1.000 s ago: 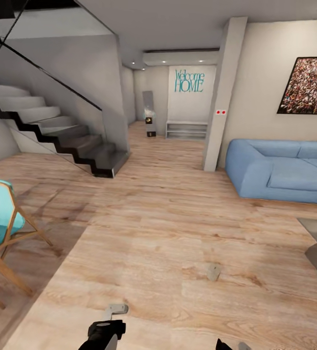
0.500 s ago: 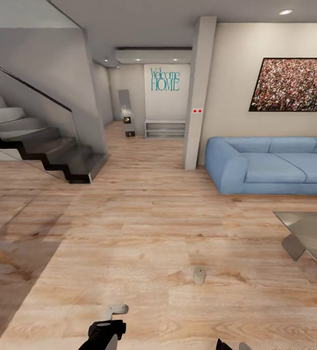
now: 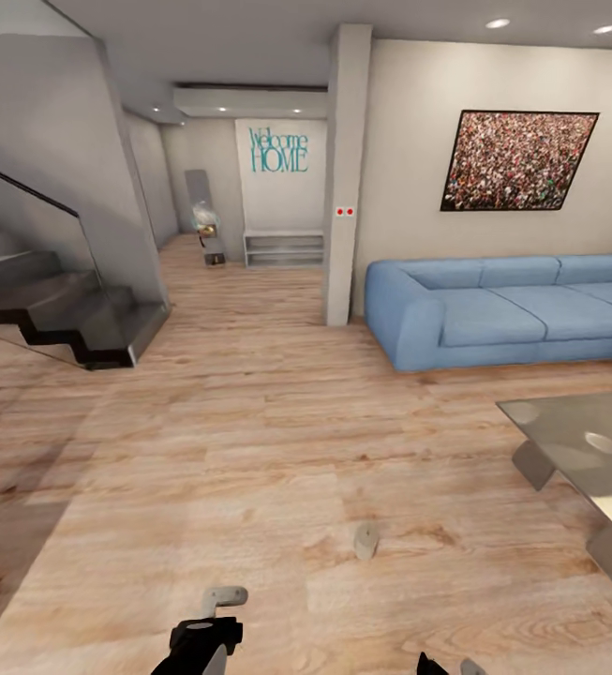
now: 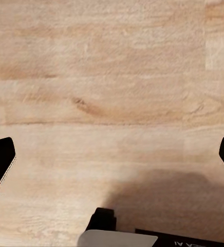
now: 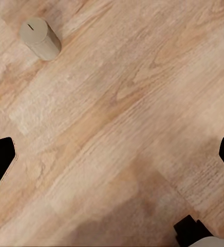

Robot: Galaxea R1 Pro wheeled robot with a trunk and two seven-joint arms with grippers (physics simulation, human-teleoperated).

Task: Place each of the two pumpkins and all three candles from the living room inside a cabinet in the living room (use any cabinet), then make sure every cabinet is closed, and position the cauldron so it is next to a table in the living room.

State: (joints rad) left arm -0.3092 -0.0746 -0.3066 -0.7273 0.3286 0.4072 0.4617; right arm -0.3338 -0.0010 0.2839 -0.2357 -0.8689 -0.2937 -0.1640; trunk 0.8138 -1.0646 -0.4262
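A lone candle (image 3: 366,541) stands on the plank floor (image 3: 249,450), near the grey coffee bench (image 3: 577,441). Both sets of jaws gape wide, holding nothing.

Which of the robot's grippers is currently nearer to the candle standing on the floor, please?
Right. The candle stands ahead of the robot, closer to the right gripper side. The left gripper is farther off, to the candle's left.
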